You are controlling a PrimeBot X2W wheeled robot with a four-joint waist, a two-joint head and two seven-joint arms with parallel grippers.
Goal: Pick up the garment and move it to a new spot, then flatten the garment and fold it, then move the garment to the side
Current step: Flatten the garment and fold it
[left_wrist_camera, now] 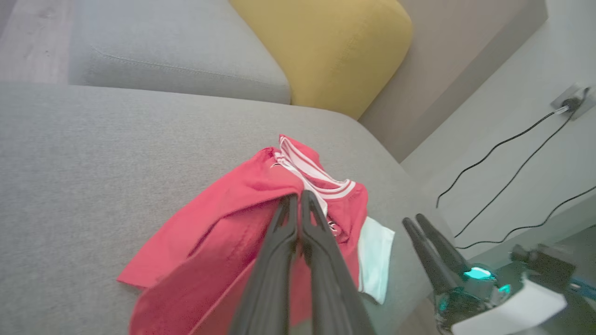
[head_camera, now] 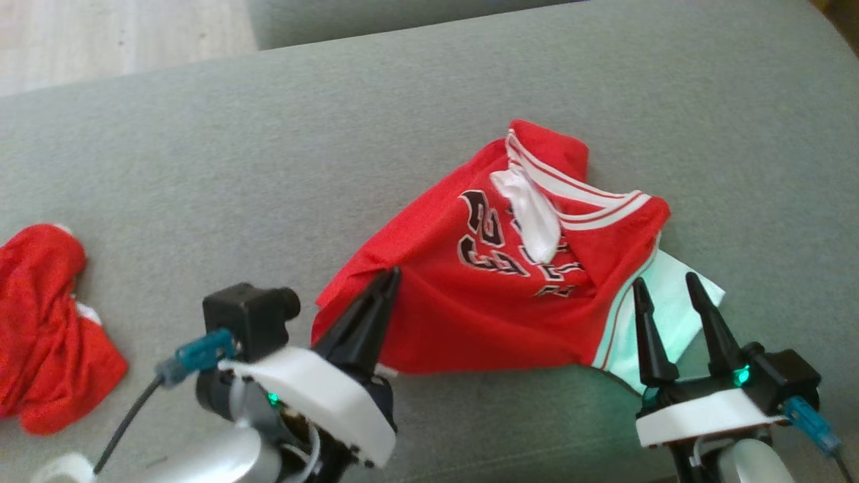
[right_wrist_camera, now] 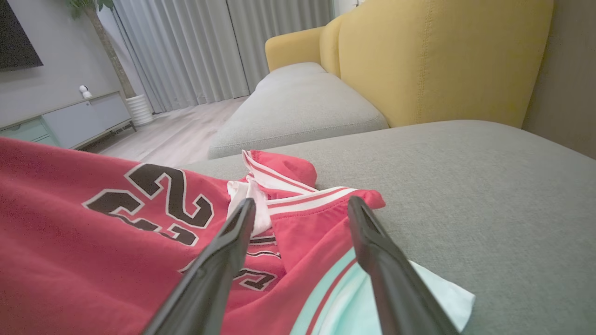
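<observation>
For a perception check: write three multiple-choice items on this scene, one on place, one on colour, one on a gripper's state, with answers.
1. Where does the crumpled red garment lie relative to the red mesh jersey with black numbers? A. on it; B. to its left, apart; C. under it.
2. What colour is the padded backrest beyond the grey fabric cushion? A. yellow; B. blue; C. black.
3. How is the right gripper? A. shut on the jersey; B. shut, empty; C. open.
Answers: B, bare cushion lies between them; A, both wrist views show it; C, its fingers stand apart.
</observation>
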